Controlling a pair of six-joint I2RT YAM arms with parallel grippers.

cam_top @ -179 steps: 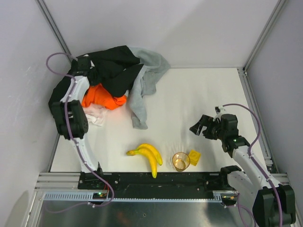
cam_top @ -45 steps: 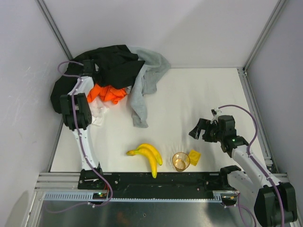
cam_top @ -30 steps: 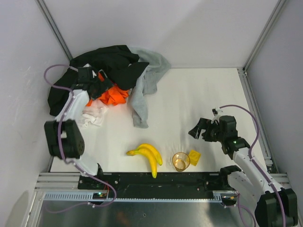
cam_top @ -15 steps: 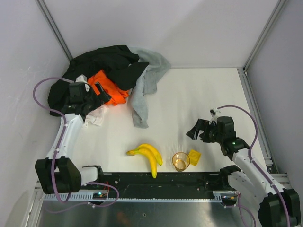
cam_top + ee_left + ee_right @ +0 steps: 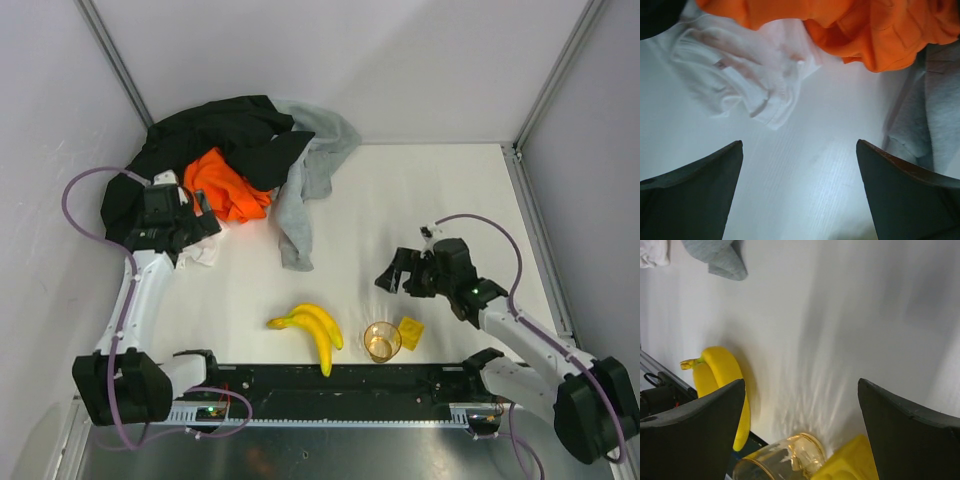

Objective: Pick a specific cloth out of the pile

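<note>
Top view: the left arm runs up the table's left side, and the left gripper (image 5: 204, 222) hangs at the near edge of the orange cloth (image 5: 225, 188) in the pile (image 5: 235, 128), jaws wide apart and empty. The white cloth (image 5: 204, 253) lies crumpled just near-left of the orange cloth. The right arm stretches leftward, with the right gripper (image 5: 392, 272) well right of the orange cloth, spread and empty.

Left wrist view: the white cloth tucks under the orange cloth, beyond the fingers.

Right wrist view: a yellow block and a glass (image 5: 777, 460) lie between the fingers.
</note>
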